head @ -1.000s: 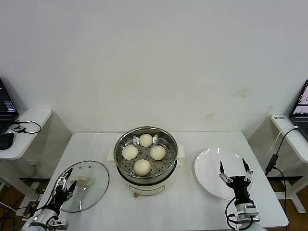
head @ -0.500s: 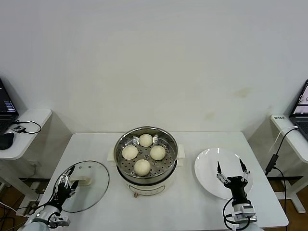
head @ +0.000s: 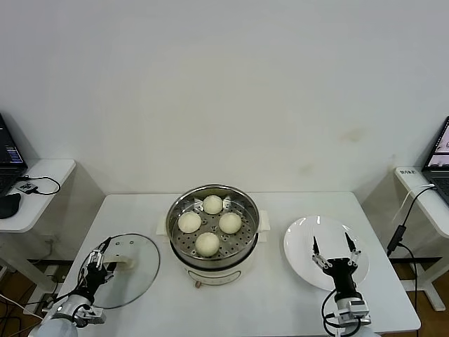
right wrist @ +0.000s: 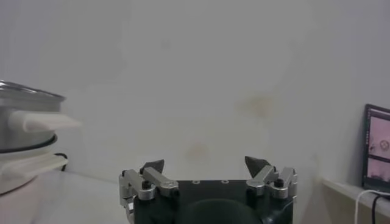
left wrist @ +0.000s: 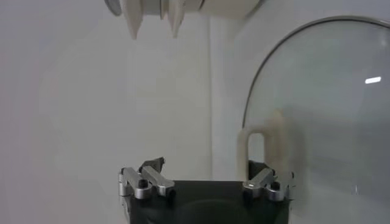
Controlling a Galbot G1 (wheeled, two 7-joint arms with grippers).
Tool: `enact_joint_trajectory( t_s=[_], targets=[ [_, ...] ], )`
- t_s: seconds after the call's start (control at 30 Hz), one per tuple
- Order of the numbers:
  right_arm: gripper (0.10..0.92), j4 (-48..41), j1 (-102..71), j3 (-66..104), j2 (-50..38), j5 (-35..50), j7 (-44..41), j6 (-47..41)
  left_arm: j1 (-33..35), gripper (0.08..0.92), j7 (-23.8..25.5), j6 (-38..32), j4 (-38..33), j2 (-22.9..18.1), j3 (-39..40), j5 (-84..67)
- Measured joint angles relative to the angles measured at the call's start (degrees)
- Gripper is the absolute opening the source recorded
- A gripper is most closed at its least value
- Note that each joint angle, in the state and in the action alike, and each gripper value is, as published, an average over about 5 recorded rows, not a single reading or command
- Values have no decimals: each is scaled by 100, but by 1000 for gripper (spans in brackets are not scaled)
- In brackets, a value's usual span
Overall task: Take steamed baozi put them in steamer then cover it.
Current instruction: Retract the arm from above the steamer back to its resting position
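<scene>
1. The left gripper (head: 98, 261) sits low at the robot's left, near the front of the view, tilted up and forward.
2. Its fingers (head: 94, 257) are spread apart and hold nothing.
3. The right gripper (head: 331, 246) sits low at the robot's right, pointing up and away from the body.
4. Its two dark fingers (head: 315, 246) stand wide in a V, with nothing between them.
5. Both wrists are only partly visible at the bottom edge of the head view.
</scene>
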Motion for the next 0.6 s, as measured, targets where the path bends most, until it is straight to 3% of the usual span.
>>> enact_joint_trajectory(
  t_s=[0.13, 0.6],
  targets=[
    [822, -7, 1, -13, 6, -5, -2, 1, -46, 758, -29, -19, 55, -15, 27, -26],
    [823, -19, -10, -48, 15, -20, -13, 6, -187, 353, -118, -81, 312, -73, 143, 22]
  ],
)
